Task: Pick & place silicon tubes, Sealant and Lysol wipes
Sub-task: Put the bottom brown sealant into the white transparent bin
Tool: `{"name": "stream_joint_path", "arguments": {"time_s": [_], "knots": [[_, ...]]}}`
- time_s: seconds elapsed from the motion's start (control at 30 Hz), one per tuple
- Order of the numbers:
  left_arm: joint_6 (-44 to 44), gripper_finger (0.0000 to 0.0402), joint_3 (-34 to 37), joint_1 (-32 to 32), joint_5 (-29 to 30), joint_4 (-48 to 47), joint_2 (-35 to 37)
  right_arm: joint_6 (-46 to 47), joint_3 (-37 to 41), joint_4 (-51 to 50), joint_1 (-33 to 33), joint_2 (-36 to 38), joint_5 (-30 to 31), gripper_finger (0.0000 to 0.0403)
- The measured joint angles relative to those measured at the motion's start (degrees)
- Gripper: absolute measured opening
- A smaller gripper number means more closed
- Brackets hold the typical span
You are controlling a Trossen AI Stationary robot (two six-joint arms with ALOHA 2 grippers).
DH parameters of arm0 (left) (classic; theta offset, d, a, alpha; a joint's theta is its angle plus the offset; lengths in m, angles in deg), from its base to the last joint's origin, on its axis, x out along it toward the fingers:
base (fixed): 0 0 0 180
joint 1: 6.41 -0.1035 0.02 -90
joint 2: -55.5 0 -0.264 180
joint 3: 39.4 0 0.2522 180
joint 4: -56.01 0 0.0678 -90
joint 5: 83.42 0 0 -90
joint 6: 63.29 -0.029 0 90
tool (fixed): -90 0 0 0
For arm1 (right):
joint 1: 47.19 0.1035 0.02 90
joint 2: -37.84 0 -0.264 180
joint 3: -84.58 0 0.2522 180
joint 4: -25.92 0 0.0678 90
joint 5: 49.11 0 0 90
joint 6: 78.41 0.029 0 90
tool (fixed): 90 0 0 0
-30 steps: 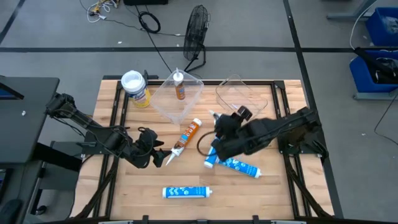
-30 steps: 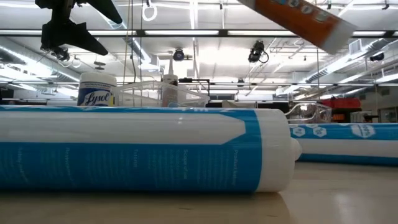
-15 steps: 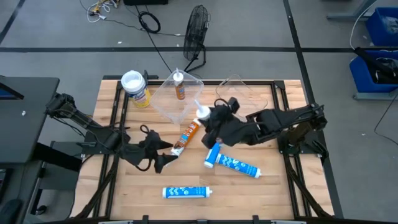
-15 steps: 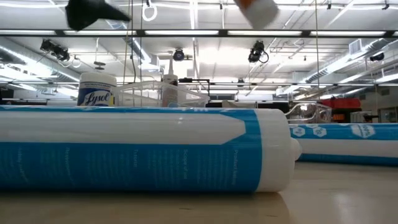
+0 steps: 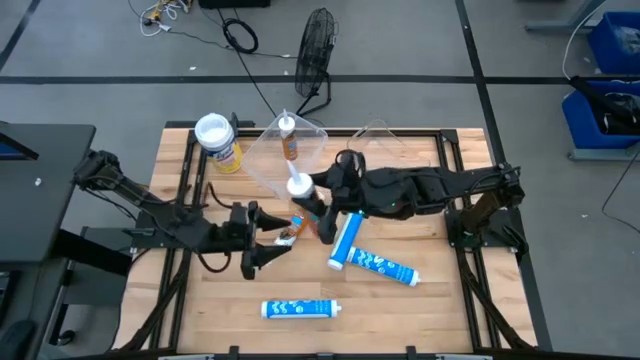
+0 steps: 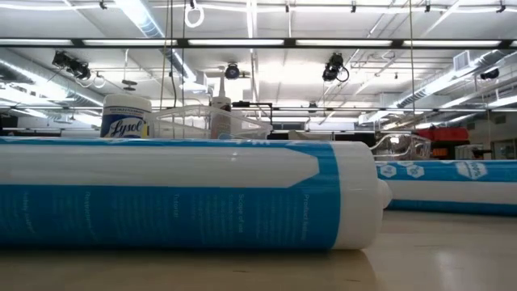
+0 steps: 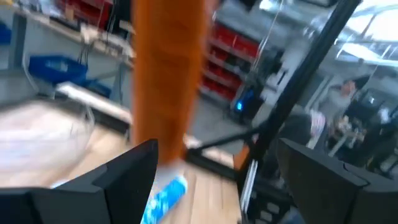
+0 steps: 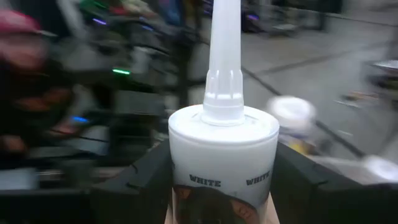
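The right claw (image 5: 312, 215) pinches the orange tube (image 5: 303, 205) upright above the middle of the counter (image 5: 440, 310), white nozzle up. The left claw (image 5: 268, 238) is just beside it, fingers spread, holding nothing. The Lysol wipes (image 5: 219, 142) stand at the far left corner, near a clear bin (image 5: 262, 165) with another orange tube (image 5: 288, 140) inside.

I count one yellow Lysol wipes canister (image 5: 219, 142), three orange-brown tubes: one in the bin (image 5: 288, 140), one lying on the table and one lifted in my right gripper (image 5: 303, 203), three blue-and-white tubes (image 5: 300, 309), two clear plastic bins (image 5: 262, 162), my two arms
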Motion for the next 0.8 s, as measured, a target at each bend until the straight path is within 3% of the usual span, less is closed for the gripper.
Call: {"name": "stream_joint_path", "arguments": {"time_s": [0.2, 0.37, 0.47, 0.8], "knots": [[-6.2, 0.033, 0.0, -2.1, 0.1, 8.8, 0.0, -2.8, 0.0, 7.1, -0.1, 0.0, -8.7, 0.021], [-10.6, 0.033, 0.0, -2.9, -1.0, 11.5, 0.0, -2.8, 0.0, 6.9, -0.1, 0.0, -10.2, 0.021], [-14.1, 0.033, 0.0, -3.7, -4.7, 12.1, 0.0, -2.8, 0.0, 6.9, -0.1, -0.2, -10.5, 0.021], [-13.6, 0.033, 0.0, -7.4, -9.8, 14.5, 0.0, -2.3, 0.0, 6.7, -1.0, -1.0, -13.1, 0.021]]}}
